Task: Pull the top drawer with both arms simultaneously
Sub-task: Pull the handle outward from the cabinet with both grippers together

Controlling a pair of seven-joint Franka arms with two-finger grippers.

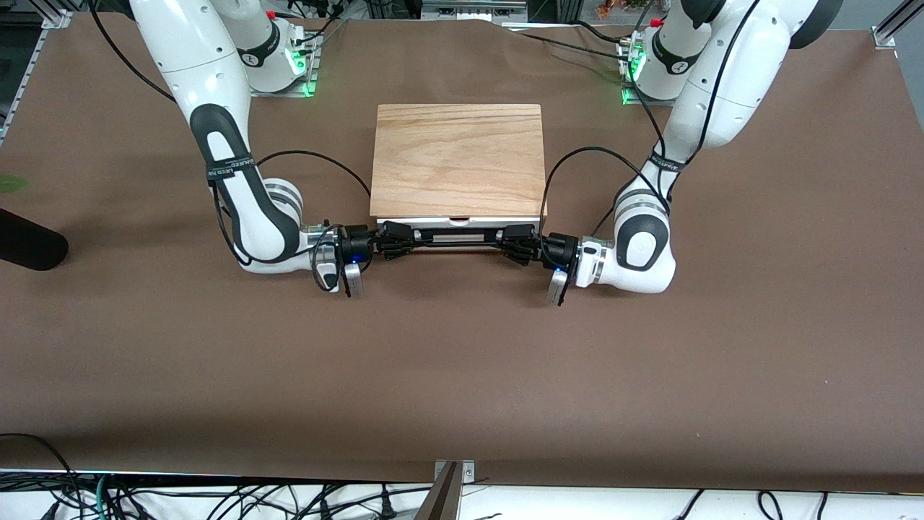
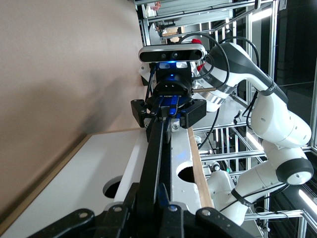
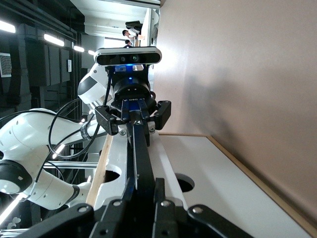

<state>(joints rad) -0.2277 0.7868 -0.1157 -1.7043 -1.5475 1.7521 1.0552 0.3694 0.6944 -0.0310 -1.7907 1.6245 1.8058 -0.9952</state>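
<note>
Two arms (image 1: pixel 238 180), two hands (image 1: pixel 393 240), one cabinet (image 1: pixel 458 159), one top drawer (image 1: pixel 462 222).

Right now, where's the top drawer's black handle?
The black handle runs along the top drawer front, just under the wooden cabinet top, on the side facing the front camera. The left gripper and right gripper clamp its two ends.

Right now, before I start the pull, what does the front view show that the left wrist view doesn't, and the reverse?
Only the front view shows the wooden cabinet top and the brown table from above, with the top drawer barely out from under that top.

Only the left wrist view shows the lower white drawer front and its finger holes.

Both show the black handle with the left gripper shut on one end and the right gripper shut on the other.
</note>
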